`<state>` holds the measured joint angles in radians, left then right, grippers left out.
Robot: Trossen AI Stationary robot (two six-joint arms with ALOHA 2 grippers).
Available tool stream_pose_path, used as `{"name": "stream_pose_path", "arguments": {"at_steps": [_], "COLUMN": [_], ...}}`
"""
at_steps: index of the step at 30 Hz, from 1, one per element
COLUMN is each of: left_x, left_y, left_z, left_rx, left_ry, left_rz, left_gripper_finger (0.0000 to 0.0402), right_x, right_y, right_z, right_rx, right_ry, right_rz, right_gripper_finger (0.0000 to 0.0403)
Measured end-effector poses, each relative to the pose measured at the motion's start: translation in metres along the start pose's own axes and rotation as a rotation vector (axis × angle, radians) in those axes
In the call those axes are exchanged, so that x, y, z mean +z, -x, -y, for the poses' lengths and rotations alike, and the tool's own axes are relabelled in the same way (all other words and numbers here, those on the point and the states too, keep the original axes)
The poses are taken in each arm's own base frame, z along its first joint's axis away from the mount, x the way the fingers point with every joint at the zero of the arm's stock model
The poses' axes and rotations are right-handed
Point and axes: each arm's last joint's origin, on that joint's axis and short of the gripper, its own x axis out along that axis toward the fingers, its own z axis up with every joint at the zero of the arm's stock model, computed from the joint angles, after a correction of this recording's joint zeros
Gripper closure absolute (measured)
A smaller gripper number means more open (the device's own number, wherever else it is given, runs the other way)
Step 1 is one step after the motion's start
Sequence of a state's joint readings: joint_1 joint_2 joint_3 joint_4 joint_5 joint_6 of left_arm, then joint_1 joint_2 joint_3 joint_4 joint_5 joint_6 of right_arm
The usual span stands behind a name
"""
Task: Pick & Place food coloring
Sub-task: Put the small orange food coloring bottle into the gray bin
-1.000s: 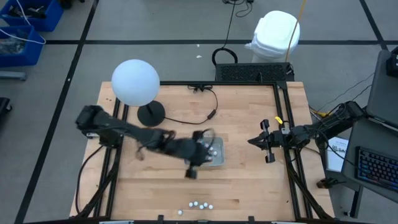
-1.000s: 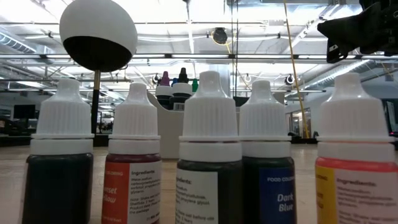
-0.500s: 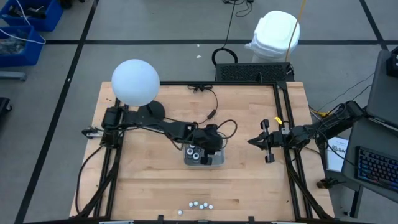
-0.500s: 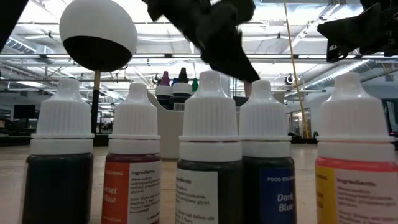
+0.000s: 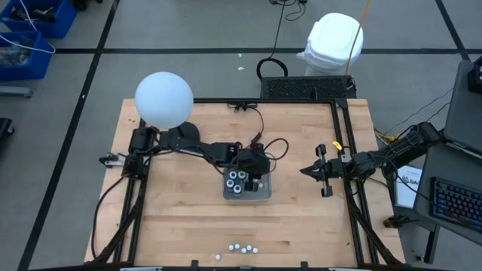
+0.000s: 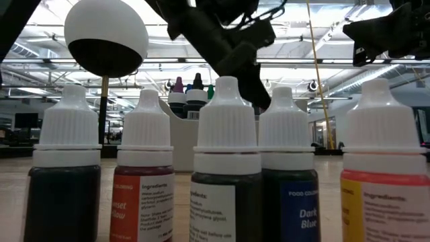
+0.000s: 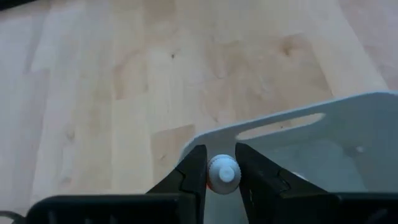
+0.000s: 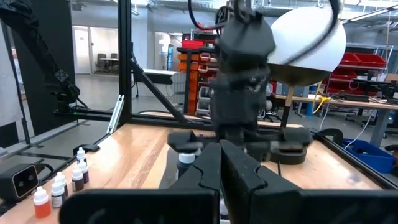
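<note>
Bare light wooden tabletop [image 5: 301, 218] lies open around the clear grey rectangular tray [image 5: 260, 194] — obstacles: white globe lamp [image 5: 163, 99], left gripper [image 5: 252, 175] over tray.

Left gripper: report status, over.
Left gripper shut on a white-capped bottle, above the tray edge. Right gripper shut, empty, waiting at the table's right side. Six bottles remain at the near edge. Nothing in the way.

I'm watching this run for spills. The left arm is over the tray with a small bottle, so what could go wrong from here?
1. The left gripper pinches the white-capped bottle only near its cap, so it could slip or swing.
2. It hangs at the tray rim and may catch there.
3. Bottles already standing in the tray leave little room; one might topple.
</note>
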<state>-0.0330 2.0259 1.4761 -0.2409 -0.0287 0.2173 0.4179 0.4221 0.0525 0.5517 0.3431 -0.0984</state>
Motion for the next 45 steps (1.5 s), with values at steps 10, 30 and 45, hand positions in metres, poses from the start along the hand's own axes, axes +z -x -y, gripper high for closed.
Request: {"name": "stream_pose_path", "arguments": {"at_steps": [10, 30, 45], "left_x": [-0.007, -0.005, -0.017], "left_y": [-0.008, -0.008, -0.026], "left_z": [0.003, 0.012, 0.014], "left_rx": [-0.015, -0.028, 0.008], "left_ry": [-0.023, -0.055, -0.038], "left_rz": [-0.038, -0.021, -0.076], "left_gripper_finger": [0.0326, 0.0326, 0.0326], "right_x": [0.001, 0.000, -0.002], "right_y": [0.000, 0.000, -0.001], "right_z": [0.000, 0.000, 0.000], "right_rx": [-0.001, -0.004, 0.000], "right_ry": [-0.009, -0.008, -0.003], "right_rz": [0.005, 0.001, -0.014], "right_gripper_finger": [0.0403, 0.0403, 0.0403]}}
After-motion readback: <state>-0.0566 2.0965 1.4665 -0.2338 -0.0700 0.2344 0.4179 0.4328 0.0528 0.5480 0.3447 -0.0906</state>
